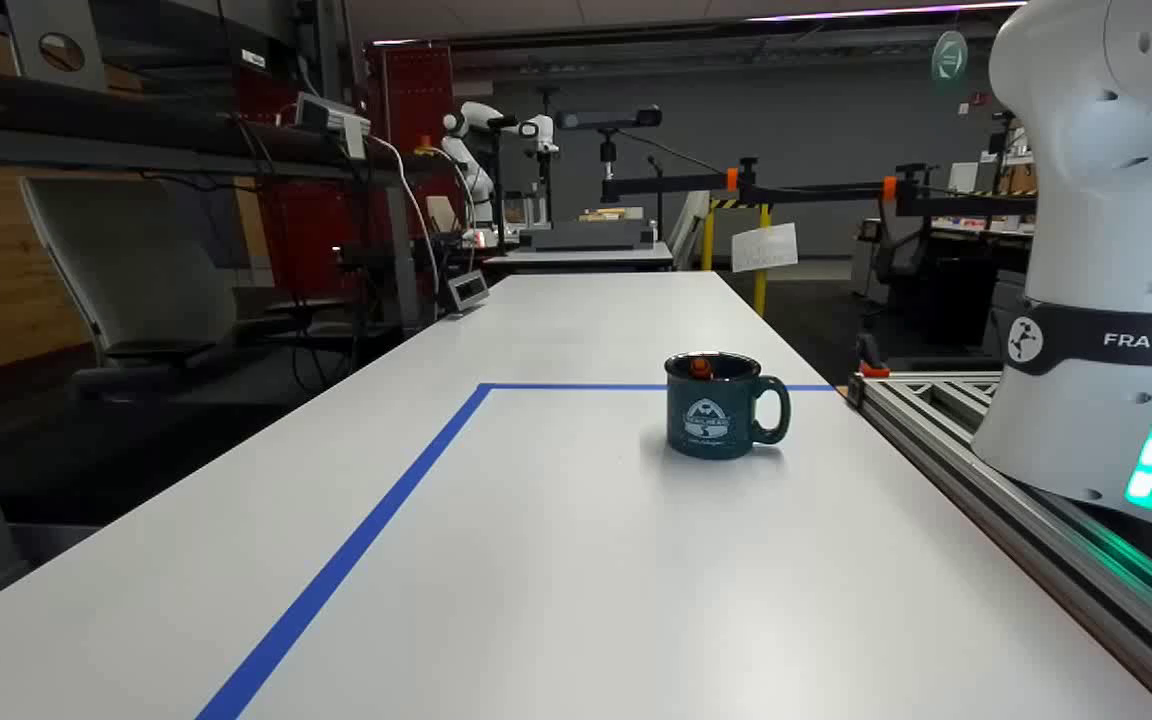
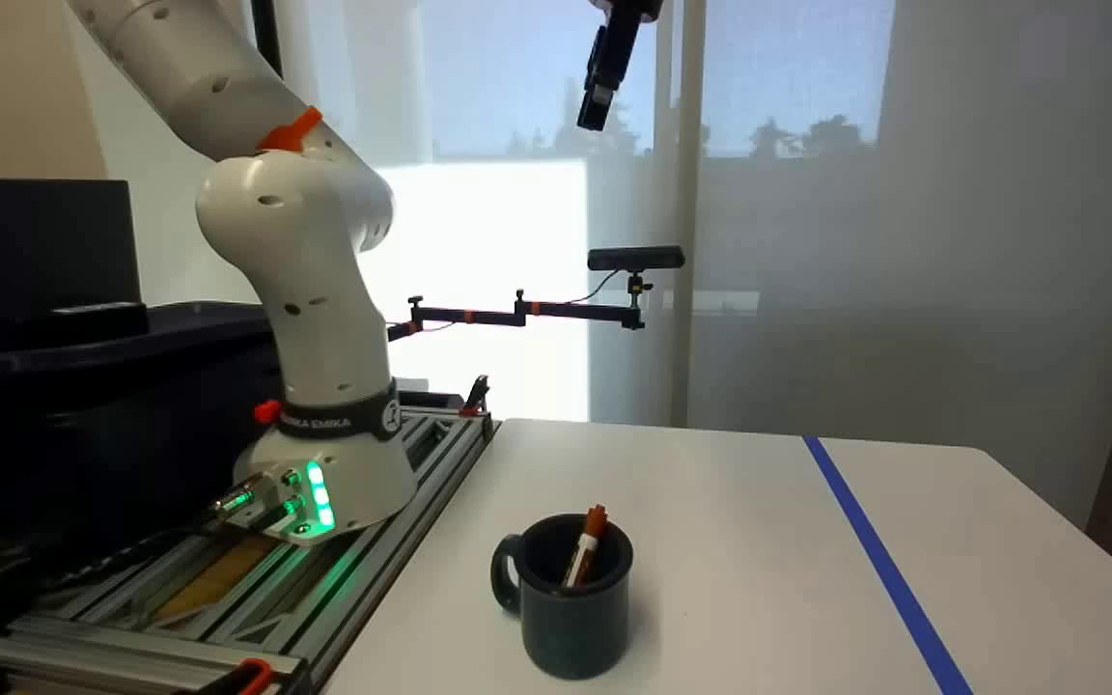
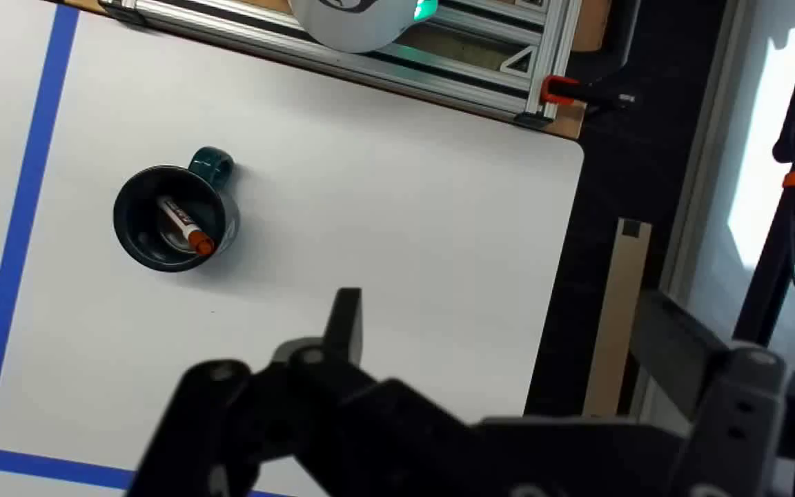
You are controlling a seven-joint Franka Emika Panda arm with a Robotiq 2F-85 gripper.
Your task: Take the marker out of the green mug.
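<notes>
Wrist view: blue tape is laid down the left side of the frame and turned along the lower left. Just right of it, in the upper left, the green mug is observed upright on the white table, handle directed toward the upper right. The marker is contained in the mug, leaned aslant, its orange cap seen by the lower-right side of the rim; whether the rim is touched cannot be told. The gripper is seen across the bottom and lower right, blurred; its fingers are spread wide, with table, dark floor and a pale strip seen through the gap.

In an exterior view, a black laptop is noted at the left edge, followed by the white robot arm. The mug is seen at lower centre, handle turned left; the marker is tilted inside it, cap uppermost and leaning right. The gripper is held at the top of the frame, well apart from the mug.

In an exterior view, an office chair is recorded at the left. Right of centre, a pale emblem is borne on the mug's front; the marker's orange tip is visible inside the rim.
</notes>
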